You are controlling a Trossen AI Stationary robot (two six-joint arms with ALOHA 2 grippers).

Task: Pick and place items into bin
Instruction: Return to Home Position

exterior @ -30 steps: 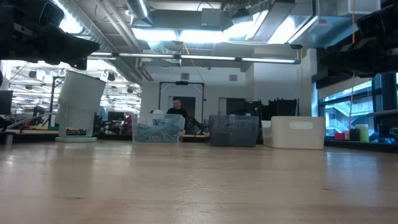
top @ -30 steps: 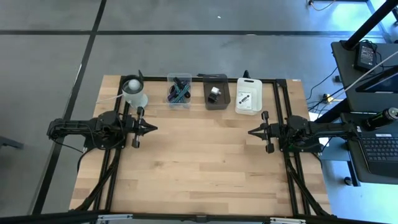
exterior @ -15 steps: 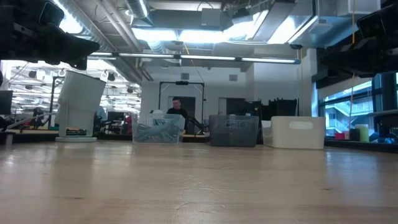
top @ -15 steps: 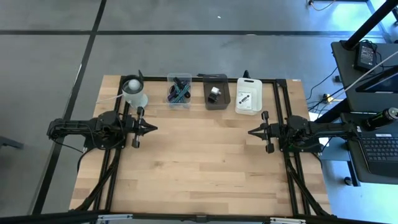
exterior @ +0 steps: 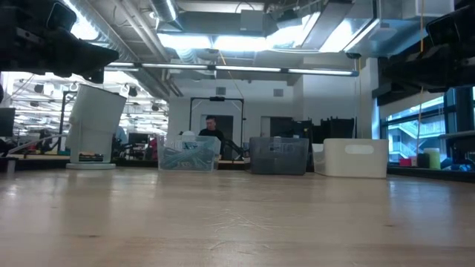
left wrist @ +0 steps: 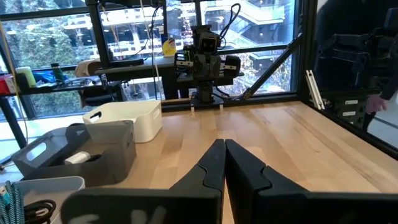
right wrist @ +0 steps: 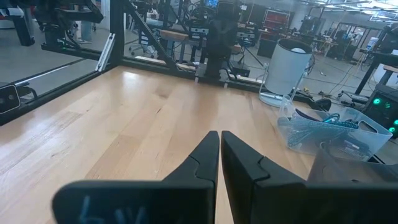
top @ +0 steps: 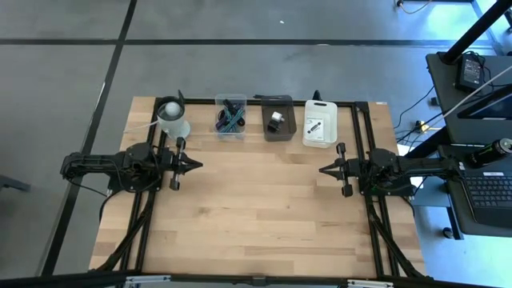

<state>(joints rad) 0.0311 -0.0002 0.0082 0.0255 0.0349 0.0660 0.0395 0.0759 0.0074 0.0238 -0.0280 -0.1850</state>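
The left end effector point(top: 195, 166) and right end effector point(top: 322, 170) hang clenched and empty, seemingly because the items point(top: 230, 119) lie in the bins point(top: 280, 134).

Right hand point(right wrist: 219, 134): over the desk point(right wrist: 112, 130); dark fingers point(right wrist: 202, 163) pressed together, tips pointing across bare wood
Left arm point(right wrist: 219, 34): at the far edge, facing this way
White cylinder point(right wrist: 291, 68): upright near the far edge, beside the left arm
Clear bin point(right wrist: 367, 144): near the cylinder; teal and dark cables point(right wrist: 311, 129) heaped inside
Grey bin point(right wrist: 348, 175): just beside the clear bin; cut off at the picture's edge
Black frame point(right wrist: 116, 28): along the desk's side; workshop clutter beyond
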